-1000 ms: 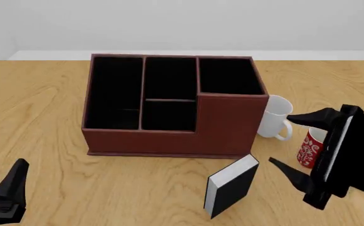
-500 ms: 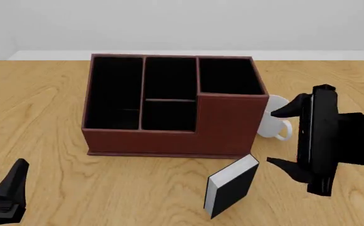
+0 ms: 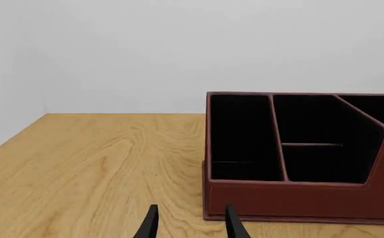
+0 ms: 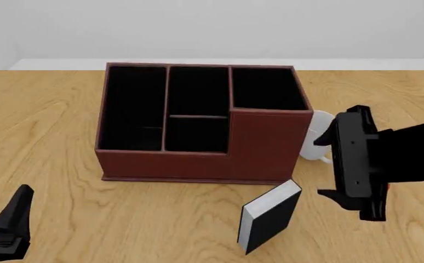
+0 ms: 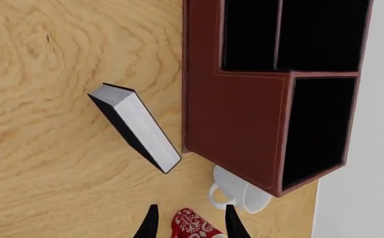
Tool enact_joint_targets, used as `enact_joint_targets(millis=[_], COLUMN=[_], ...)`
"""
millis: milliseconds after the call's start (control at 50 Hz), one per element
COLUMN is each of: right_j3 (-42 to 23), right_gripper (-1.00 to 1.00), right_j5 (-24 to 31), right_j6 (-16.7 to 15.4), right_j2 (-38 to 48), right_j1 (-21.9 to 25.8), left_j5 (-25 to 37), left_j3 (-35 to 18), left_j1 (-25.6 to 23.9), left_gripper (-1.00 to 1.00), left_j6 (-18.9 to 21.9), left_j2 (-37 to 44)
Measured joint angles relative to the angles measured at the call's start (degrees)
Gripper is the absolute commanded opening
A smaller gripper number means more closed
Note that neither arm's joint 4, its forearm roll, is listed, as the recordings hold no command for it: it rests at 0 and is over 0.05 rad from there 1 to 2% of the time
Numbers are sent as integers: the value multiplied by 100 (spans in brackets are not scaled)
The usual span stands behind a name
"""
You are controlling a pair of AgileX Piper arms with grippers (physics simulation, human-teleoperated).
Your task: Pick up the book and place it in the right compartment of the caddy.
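Right tool (image 4: 327,165), fingers spread, hides most of the red mug (image 4: 317,137) beside the caddy (image 4: 197,159).

The caddy (image 4: 263,148) was dark reddish-brown outside, with pale stitching along its edges in the right wrist view, and black inside every section, the right compartment (image 4: 267,89) included. The book (image 4: 269,216) had a plain black cover and white page edges. A plain white mug (image 5: 239,192) stood beside a red mug (image 5: 193,225) patterned with white curls. The surface (image 4: 51,120) was light yellowish wood with darker swirling grain. Both the left end effector (image 4: 9,222) and the right end effector (image 4: 329,164) were black. The wall (image 3: 178,49) behind was pale grey-white.
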Motion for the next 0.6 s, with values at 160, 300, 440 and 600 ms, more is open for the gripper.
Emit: enact_joint_targets(millis=[160,300,440,600], right_j3=[-41,-76,-119,-220], right_gripper=[100,100,100,100], right_j5=[98,150,185,219], right_j6=[-114,-171,-232,-287], right_j2=[179,328,467,631], right_j1=[-75,-114,-146,-158], left_j5=[0,0,0,0], left_j3=[0,0,0,0], left_j1=[0,0,0,0], left_gripper=[100,100,100,100], left_j6=[0,0,0,0], left_j2=[0,0,0,0])
